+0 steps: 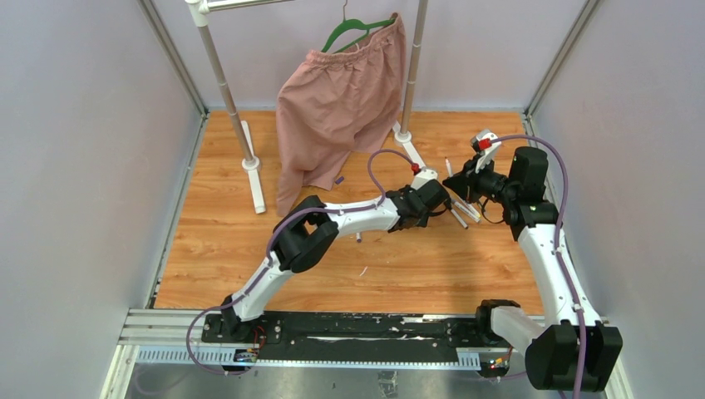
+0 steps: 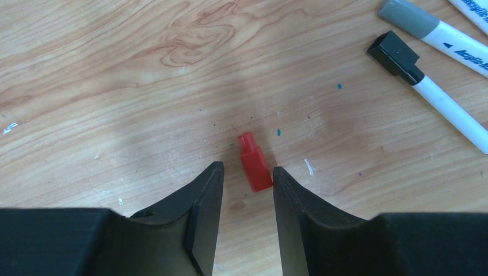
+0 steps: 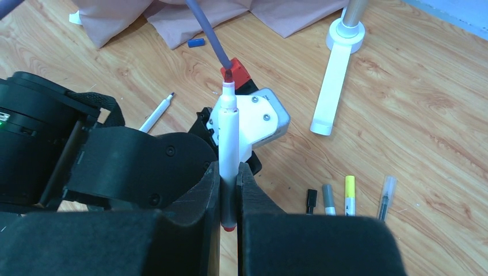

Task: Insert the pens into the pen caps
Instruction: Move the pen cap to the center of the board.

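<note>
The red cap (image 2: 255, 162) lies flat on the tabletop (image 2: 103, 80), narrow end pointing away from the wrist; it sits in the gap between the fingers of the left tool (image 2: 247, 168), just beside one finger and apart from the other. The left tool is spread, straddling the cap without pinching it; this placement suits a closing grasp across the cap's sides.

The red-tipped pen (image 3: 228, 138) is pinched by the right tool (image 3: 229, 172); the fingers are pressed together on the lower barrel, with the tip pointing up. Gripping low on the barrel leaves the writing end free to enter a cap.

Further out, a grey-capped pen (image 2: 411, 17) and a black-capped pen (image 2: 443, 103) lie side by side on the tabletop; both appear already closed.

Judgement: the step in hand is pickup of the red cap; mating it with the red-tipped pen is not yet done.
</note>
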{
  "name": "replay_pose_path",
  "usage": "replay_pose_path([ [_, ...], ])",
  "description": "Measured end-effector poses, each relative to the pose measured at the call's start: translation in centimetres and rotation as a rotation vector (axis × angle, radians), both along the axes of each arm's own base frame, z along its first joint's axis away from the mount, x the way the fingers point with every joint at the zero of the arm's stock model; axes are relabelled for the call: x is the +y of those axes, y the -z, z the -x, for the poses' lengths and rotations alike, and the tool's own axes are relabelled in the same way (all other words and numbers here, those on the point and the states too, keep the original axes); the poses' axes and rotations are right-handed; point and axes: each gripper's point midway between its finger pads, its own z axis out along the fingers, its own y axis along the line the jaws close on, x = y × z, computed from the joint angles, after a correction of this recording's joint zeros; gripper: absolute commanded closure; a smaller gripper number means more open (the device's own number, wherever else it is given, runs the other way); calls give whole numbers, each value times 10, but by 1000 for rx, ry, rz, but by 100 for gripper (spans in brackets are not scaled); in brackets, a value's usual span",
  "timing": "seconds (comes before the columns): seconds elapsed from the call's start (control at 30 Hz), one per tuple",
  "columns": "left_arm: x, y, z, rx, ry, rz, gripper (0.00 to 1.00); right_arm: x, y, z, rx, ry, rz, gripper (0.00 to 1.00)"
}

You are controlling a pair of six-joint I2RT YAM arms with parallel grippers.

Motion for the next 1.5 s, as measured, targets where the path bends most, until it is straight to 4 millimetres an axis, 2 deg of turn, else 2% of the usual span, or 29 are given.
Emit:
replay_pose_path([
  [0.1, 0, 4, -1, 0, -5, -13, 59, 1, 0, 0, 1, -3, -4, 100],
  [0.3, -1, 4, -3, 1, -11, -21, 69, 0, -1, 0, 0, 0, -8, 100],
  [0.5, -2, 4, -4, -1, 3, -30, 88, 0, -2, -1, -1, 2, -9, 100],
  [0.67, 1, 4, 0, -12, 47, -43, 90, 1, -2, 0, 0, -2, -12, 100],
  [0.73, 13, 4, 11, -1, 95, -58, 90, 1, -2, 0, 0, -5, -14, 100],
  [0.87, 40, -6, 48, 55, 263, -78, 90, 2, -3, 2, 0, -13, -19, 100],
  [0.93, 46, -21, 63, 62, 359, -63, 90, 3, -3, 3, -1, -17, -21, 100],
  [1.1, 50, -82, 88, 11, 620, -36, 90, 5, -6, 5, -13, -26, -28, 100],
  [1.2, 62, -97, 104, 5, 763, -73, 89, 6, -7, 6, -17, -34, -34, 100],
  [1.33, 86, -86, 126, 57, 926, -170, 89, 8, -8, 8, -17, -45, -43, 100],
  [1.5, 124, -53, 147, 156, 1069, -311, 89, 12, -11, 11, -16, -65, -63, 100],
])
